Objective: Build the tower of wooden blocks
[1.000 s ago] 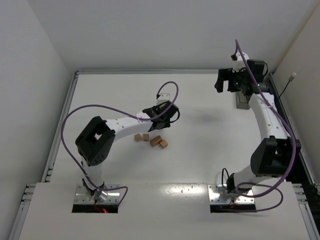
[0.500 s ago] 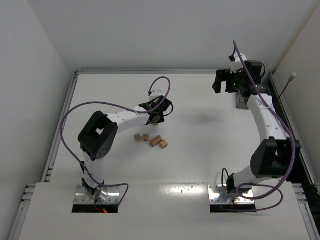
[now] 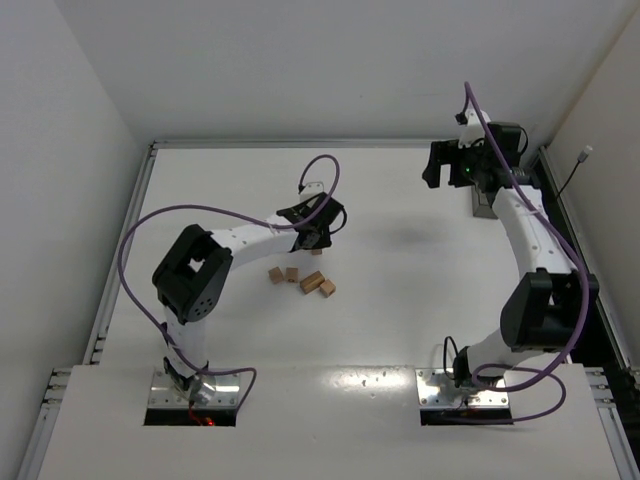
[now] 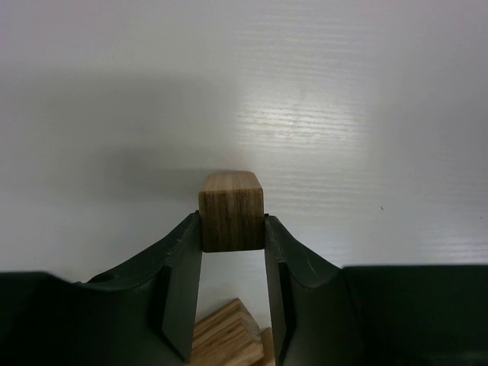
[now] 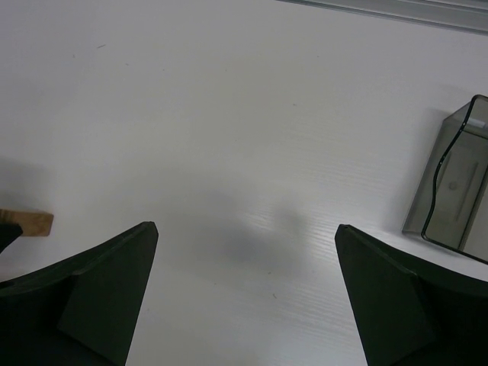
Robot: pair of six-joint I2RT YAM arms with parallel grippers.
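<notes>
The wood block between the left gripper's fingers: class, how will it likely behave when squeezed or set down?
The wood block is probably rigid: its edges look square under the left gripper's squeeze. Flat faces suggest it sits without rolling. Smooth grain may slip slightly.

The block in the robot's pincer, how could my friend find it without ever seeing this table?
Start at the white table and follow the left arm out to its pincer. The small brown wood block is squeezed between its two black fingers. The other blocks lie loose on the table nearby; this is the only one held.
</notes>
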